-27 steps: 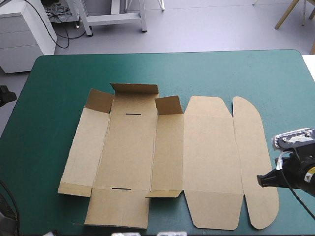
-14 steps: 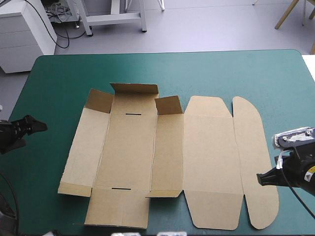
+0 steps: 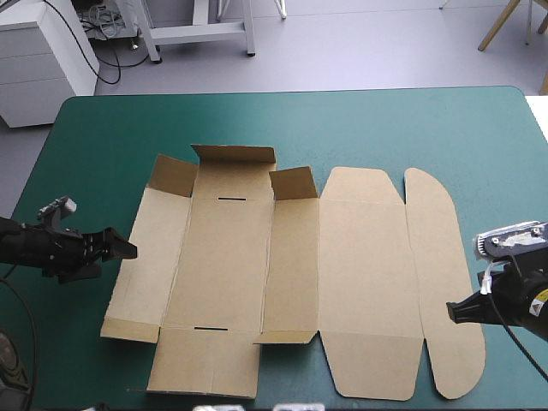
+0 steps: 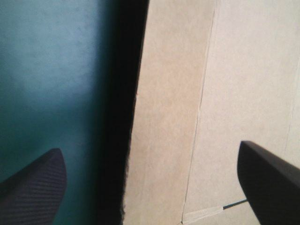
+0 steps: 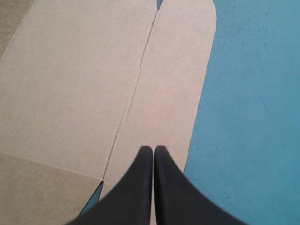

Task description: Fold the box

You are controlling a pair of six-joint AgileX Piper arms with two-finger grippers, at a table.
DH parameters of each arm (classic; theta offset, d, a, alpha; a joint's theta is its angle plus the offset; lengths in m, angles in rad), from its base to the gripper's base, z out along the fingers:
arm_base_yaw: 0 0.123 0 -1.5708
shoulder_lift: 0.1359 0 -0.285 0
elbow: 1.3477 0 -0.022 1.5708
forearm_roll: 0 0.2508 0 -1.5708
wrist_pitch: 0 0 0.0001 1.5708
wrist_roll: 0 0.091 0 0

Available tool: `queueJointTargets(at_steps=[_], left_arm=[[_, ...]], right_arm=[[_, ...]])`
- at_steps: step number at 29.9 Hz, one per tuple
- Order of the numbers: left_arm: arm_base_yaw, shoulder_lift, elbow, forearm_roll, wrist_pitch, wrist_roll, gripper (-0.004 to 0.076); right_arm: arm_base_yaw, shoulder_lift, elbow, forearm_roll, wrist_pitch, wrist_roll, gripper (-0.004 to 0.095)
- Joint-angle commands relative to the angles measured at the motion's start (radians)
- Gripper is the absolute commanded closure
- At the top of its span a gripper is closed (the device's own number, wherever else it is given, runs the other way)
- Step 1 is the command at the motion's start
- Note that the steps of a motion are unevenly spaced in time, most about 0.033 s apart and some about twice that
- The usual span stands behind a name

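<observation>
Brown box (image 3: 257,274) lies spread flat at the centre of the teal-green desk (image 3: 411,128), with the small flaps (image 3: 234,154) along its 12 o'clock side partly raised. At the sheet's 9 o'clock edge, the left pincer (image 3: 128,251) straddles the board's border, black fingers (image 4: 37,183) spread wide. At 4 o'clock, the right pincer (image 3: 454,314), pressed together in a point, sits over the rounded lid flap (image 3: 445,282).

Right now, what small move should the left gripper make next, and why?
Probably ease the left gripper in onto the box's left edge: its fingers stand open with that edge between them, and the side panel lies flat, not yet raised.
</observation>
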Motion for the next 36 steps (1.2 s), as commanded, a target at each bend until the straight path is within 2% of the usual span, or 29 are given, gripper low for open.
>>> queueJointTargets(at_steps=[1,11,21,23,26,32,33,36], left_arm=[[-0.038,-0.031,0.021,-0.036,0.096,0.007,0.0025],[-0.147,-0.031,0.105,-0.036,0.096,0.022,0.0025],[-0.22,-0.031,0.108,-0.043,0.096,0.022,0.0026],[-0.22,-0.031,0.108,-0.043,0.096,0.022,0.0055],[-0.22,-0.031,0.108,-0.043,0.096,0.021,0.0195],[-0.22,-0.031,0.108,-0.028,0.092,0.018,0.0701],[-0.22,-0.031,0.108,-0.027,0.087,0.021,0.0729],[-0.22,-0.031,0.108,-0.016,0.056,0.021,0.0734]], right_arm=[[-0.005,0.001,-0.023,-0.012,-0.054,-0.007,0.0922],[-0.005,0.001,-0.023,0.014,-0.054,-0.011,0.0922],[-0.005,0.001,-0.023,0.014,-0.054,-0.011,0.0922],[-0.005,0.001,-0.023,0.014,-0.054,-0.011,0.0922],[-0.005,0.001,-0.023,0.014,-0.054,-0.011,0.0922],[-0.005,0.001,-0.023,0.014,-0.054,-0.011,0.0922],[-0.005,0.001,-0.023,0.014,-0.054,-0.011,0.0922],[-0.005,0.001,-0.023,0.014,-0.054,-0.011,0.0922]])
